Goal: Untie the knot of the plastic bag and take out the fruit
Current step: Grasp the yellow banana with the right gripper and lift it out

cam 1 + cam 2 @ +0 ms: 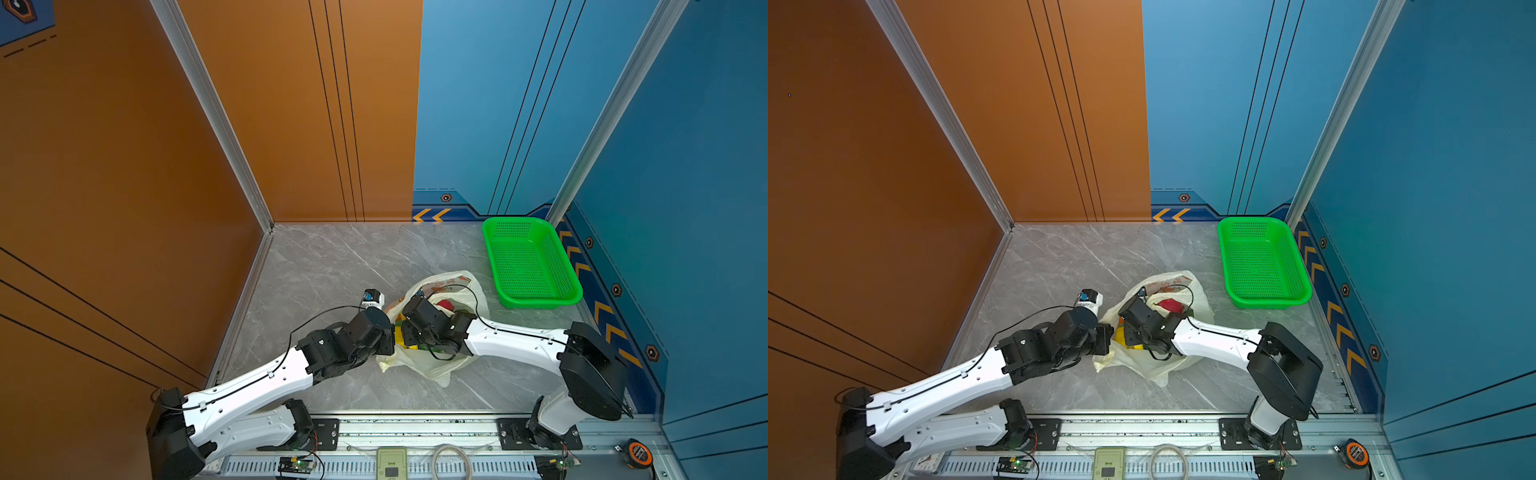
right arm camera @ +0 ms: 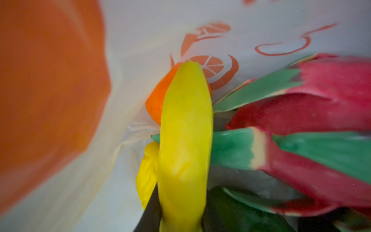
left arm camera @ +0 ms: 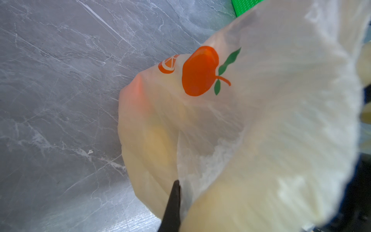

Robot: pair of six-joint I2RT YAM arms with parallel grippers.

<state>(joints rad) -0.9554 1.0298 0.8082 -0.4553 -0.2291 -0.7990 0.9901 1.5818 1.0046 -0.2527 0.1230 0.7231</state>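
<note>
Cream-yellow film of the plastic bag (image 3: 271, 100) is pinched in the closed left gripper (image 3: 175, 200). The right gripper (image 2: 180, 200) sits inside against the banana (image 2: 186, 130), its grip unclear. The right wrist view shows the orange (image 2: 156, 104) partly hidden behind the banana. The bag lies on grey marble (image 1: 332, 266) near a green basket (image 1: 536, 301), before an orange wall (image 1: 291, 104) and a blue wall (image 1: 478, 104); its orange lettering (image 1: 440, 284) is unreadable.

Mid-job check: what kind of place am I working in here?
Most likely a purpose-built robot test booth: a printed orange wall and blue wall in an aluminium frame, the left arm and right arm bolted to a metal rail, and a tape measure beside it.
</note>
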